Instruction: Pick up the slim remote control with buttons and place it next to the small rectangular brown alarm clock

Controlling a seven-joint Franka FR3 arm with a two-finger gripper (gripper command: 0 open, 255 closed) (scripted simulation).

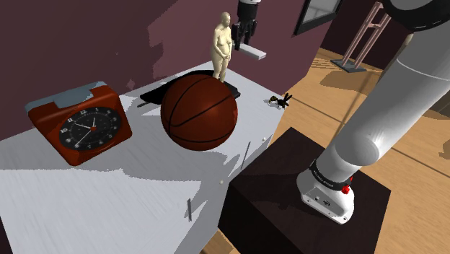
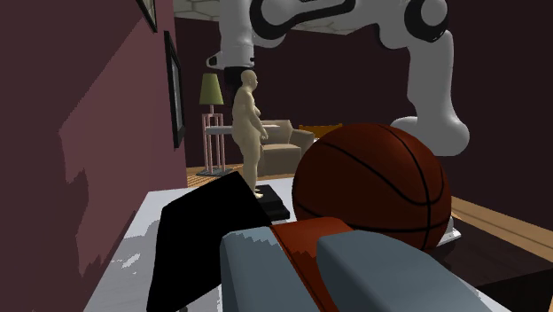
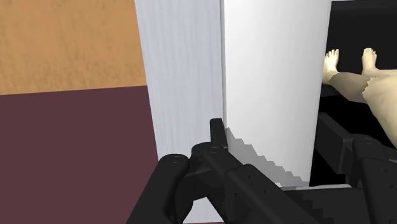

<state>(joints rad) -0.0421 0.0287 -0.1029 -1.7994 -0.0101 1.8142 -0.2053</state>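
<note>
Evidently jaws were clenched on the pale remote (image 1: 252,51), held high beside the figurine (image 1: 223,45), probably to clear the basketball (image 1: 199,113) toward the clock (image 1: 81,126).

Setting: a domestic living room.

Indicators:
- Dark maroon walls (image 2: 97,106) carry a framed picture (image 2: 175,89).
- The wood floor (image 1: 404,151) is laid in planks.
- A beige armchair (image 2: 285,142) stands in the background, with a green-shaded lamp (image 2: 211,89) on a stand beside it.
- The white tabletop (image 1: 108,209) carries household items: a red-brown alarm clock (image 1: 85,126), a basketball (image 1: 199,113) and a human figurine (image 1: 222,45).
</note>
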